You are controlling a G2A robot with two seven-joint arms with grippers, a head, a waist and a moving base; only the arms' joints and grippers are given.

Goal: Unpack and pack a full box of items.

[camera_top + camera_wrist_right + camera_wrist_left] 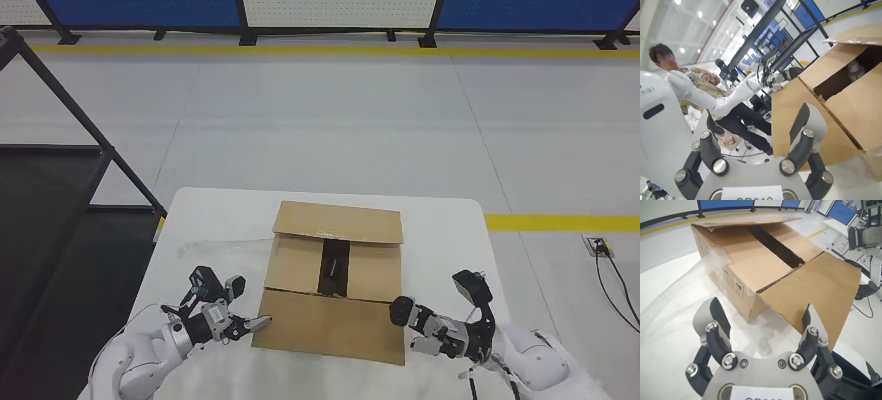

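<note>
Corrugated cardboard box (pixel 338 262), stiff-walled and probably heavy with items, stands on the table (pixel 440 215) just ahead of the spread, empty fingers of the left gripper (pixel 762 311) and right gripper (pixel 756 111), which flank its folded-out near flap (pixel 810 285), whose thin, bendable edge looks the easiest hold.

The top camera looked steeply down from above the arms at the white table (pixel 205 215), the cardboard box (pixel 330 330) mid-frame. The left wrist camera sat behind the left gripper (pixel 762 303), close to the box's corner, looking down on it; the right wrist camera, behind the right gripper (pixel 755 109), tilted upward past the same box.
</note>
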